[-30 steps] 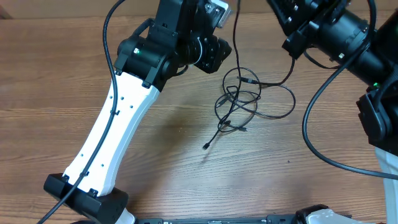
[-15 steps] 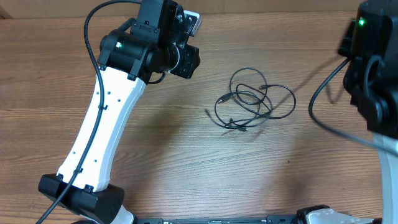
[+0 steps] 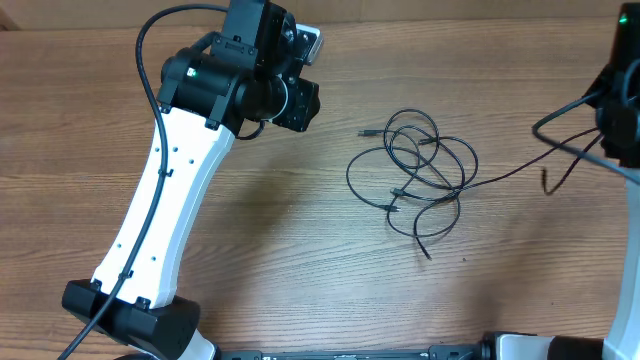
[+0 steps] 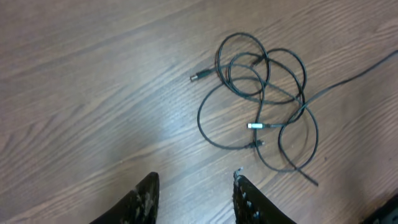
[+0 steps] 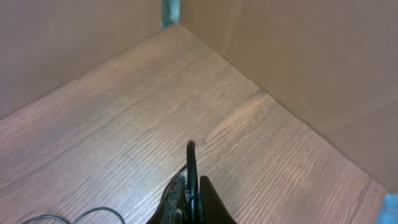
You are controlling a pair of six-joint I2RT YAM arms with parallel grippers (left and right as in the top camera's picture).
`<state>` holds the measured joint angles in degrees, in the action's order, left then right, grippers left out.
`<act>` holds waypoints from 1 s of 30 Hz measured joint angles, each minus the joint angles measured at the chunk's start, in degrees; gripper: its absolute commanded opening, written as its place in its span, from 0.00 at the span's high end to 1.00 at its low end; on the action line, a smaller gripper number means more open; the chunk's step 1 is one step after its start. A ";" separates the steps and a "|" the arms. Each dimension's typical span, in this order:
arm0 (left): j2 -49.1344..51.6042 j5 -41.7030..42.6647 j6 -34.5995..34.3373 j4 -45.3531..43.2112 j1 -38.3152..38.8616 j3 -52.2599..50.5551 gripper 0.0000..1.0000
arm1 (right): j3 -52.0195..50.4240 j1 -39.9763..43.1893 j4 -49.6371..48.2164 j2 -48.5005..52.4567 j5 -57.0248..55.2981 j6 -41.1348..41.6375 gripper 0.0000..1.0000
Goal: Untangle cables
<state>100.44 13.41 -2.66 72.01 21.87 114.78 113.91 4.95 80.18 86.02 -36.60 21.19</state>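
Observation:
The cables [image 3: 415, 165] lie as a loose tangle of thin black loops on the wooden table [image 3: 300, 230], right of centre. In the left wrist view the same cables [image 4: 261, 106] show a silvery-tipped plug [image 4: 255, 126] in the middle and a dark plug [image 4: 196, 77] pointing left. My left gripper [image 4: 194, 186] hovers open and empty, short of the tangle. One strand [image 3: 510, 173] runs from the tangle toward the right edge. My right gripper [image 5: 191, 185] is shut on a black cable end [image 5: 191, 158] that sticks up between the fingers.
The left arm [image 3: 170, 190] slants across the left half of the table. The right arm [image 3: 625, 110] and its thick black wires [image 3: 565, 135] stand at the right edge. Brown walls [image 5: 298, 56] meet at the table's corner in the right wrist view.
The right arm has drawn back to the right, pulling one strand out, and the tangle has spread and slid right. The left arm moved left earlier and now holds still.

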 measured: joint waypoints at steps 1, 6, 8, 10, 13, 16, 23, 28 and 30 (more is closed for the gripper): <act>0.00 0.00 0.00 0.39 0.00 0.00 0.62 | 0.00 1.53 -0.13 0.46 0.61 0.17 0.96; 0.00 0.00 0.00 0.70 0.00 0.00 0.62 | 0.00 8.90 -3.13 1.44 2.19 0.74 0.95; 0.00 0.00 0.00 0.72 0.00 0.00 0.62 | 0.00 12.44 -3.85 1.68 3.06 1.20 0.74; 0.00 0.00 0.00 0.72 0.00 0.00 0.62 | 0.00 15.04 -4.31 1.70 4.07 1.42 0.58; 0.00 0.00 0.00 0.72 0.00 0.00 0.62 | 0.00 17.73 -4.26 1.70 7.93 1.36 0.35; 0.00 0.02 0.00 0.76 0.00 0.00 0.62 | 0.00 18.47 -3.82 1.70 15.23 1.05 0.11; 0.00 0.00 0.00 1.05 0.00 0.00 0.62 | 0.00 16.50 4.31 1.81 39.82 -5.99 0.00; 0.00 0.02 0.00 1.14 0.00 0.00 0.62 | -0.74 13.86 8.72 2.86 46.42 -7.50 0.00; 0.00 0.00 0.00 1.14 0.00 0.00 0.62 | -3.10 12.87 7.82 2.99 47.23 -7.58 0.01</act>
<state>100.44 13.41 -2.66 73.14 21.87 114.78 110.80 17.82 88.01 89.01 10.63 13.61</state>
